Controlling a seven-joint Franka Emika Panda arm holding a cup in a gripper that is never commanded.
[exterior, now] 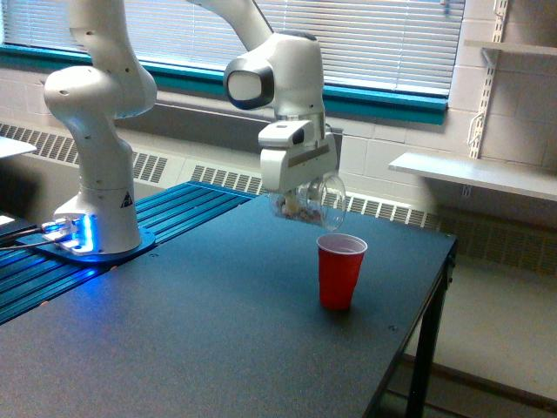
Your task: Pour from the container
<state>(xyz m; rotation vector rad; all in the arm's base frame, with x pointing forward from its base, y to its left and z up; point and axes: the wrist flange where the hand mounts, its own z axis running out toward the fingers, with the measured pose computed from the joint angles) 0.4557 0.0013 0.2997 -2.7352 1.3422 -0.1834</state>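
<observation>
The container (306,199) is a small clear plastic cup with reddish and white bits inside. It hangs tipped on its side, mouth toward the exterior view's right, just above and left of the red cup (340,270). My gripper (296,193) is shut on the container, its fingers mostly hidden behind the white hand and the clear plastic. The red cup stands upright on the dark table (200,331) with its mouth open.
The arm's white base (97,218) stands at the exterior view's left on blue slats. The table's right edge (426,322) drops off just beyond the red cup. A white shelf (474,172) runs along the back wall under blinds.
</observation>
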